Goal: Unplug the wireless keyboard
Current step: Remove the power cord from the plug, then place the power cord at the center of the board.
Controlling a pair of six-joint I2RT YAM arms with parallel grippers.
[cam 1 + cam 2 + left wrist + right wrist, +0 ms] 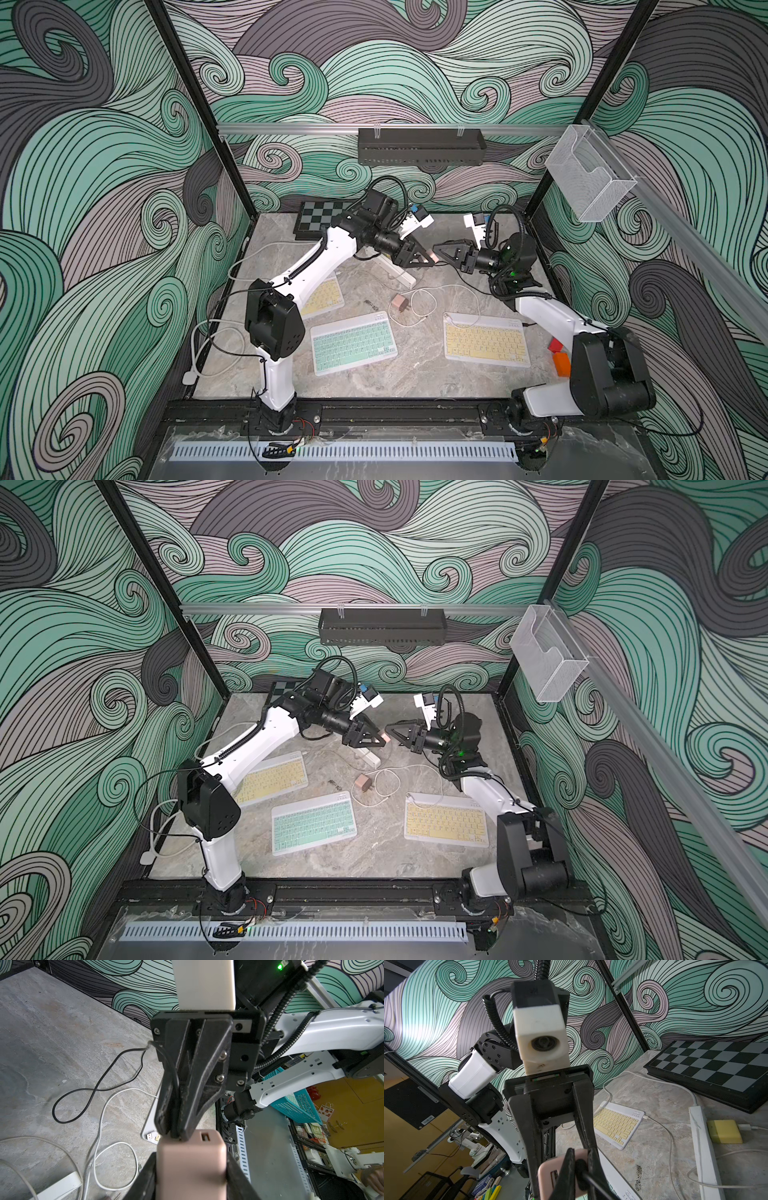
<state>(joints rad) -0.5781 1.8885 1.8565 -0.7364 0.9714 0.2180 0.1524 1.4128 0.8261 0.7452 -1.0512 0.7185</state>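
Pink charger [190, 1165] clamped by left gripper [429, 261]; right gripper [175, 1132] pinching black cable [97, 1086]; three keyboards [353, 343] [485, 338] [323, 296].

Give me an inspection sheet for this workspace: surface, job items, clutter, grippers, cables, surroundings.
Surface: grey marbled table.
Job's things: mint keyboard, far yellow keyboard, near yellow keyboard; held pink charger in mid-air.
Clutter: chessboard, red block, orange block, spare pink charger.
Grippers: left gripper grips the held pink charger; right gripper shut on the black cable at it.
Cables: white cables loose on the table; power strip with yellow charger.
Surroundings: swirl-patterned walls, black basket, clear holder.
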